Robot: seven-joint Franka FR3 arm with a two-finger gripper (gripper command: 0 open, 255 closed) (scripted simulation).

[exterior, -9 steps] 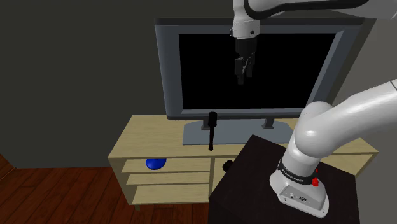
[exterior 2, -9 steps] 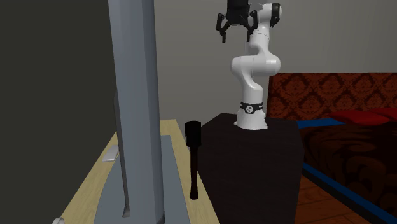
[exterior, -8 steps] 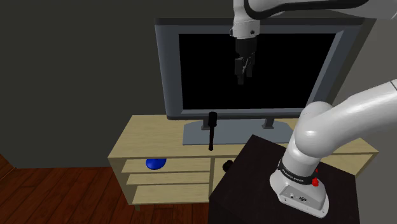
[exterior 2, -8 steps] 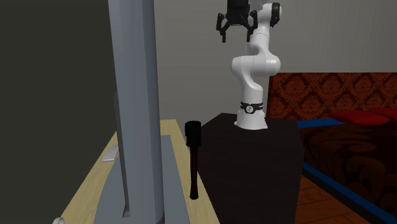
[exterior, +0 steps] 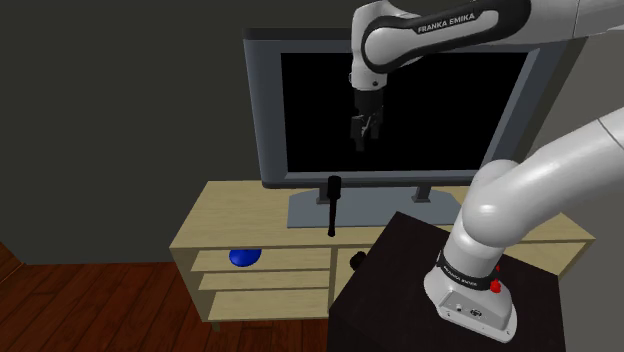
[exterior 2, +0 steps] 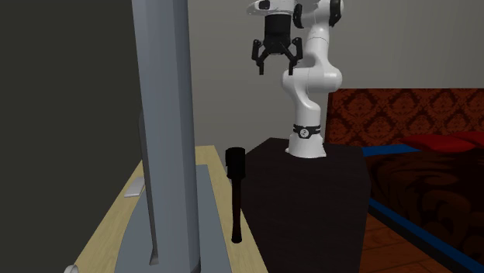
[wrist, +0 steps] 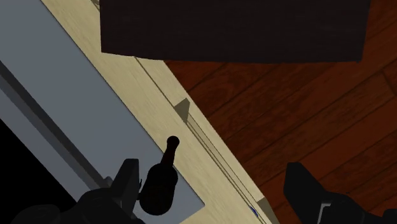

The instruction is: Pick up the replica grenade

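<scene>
Second exterior view: hand (exterior 2: 275,68) splayed, high abv upright grenade (exterior 2: 235,198) on cabinet (exterior 2: 108,233).

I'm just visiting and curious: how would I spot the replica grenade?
Find the grey-framed television on the pale wooden stand. In front of its grey base, the replica grenade stands upright on the wood. It is a thin black stick with a thicker cylindrical head, unlike the blue object on the shelf below.
</scene>
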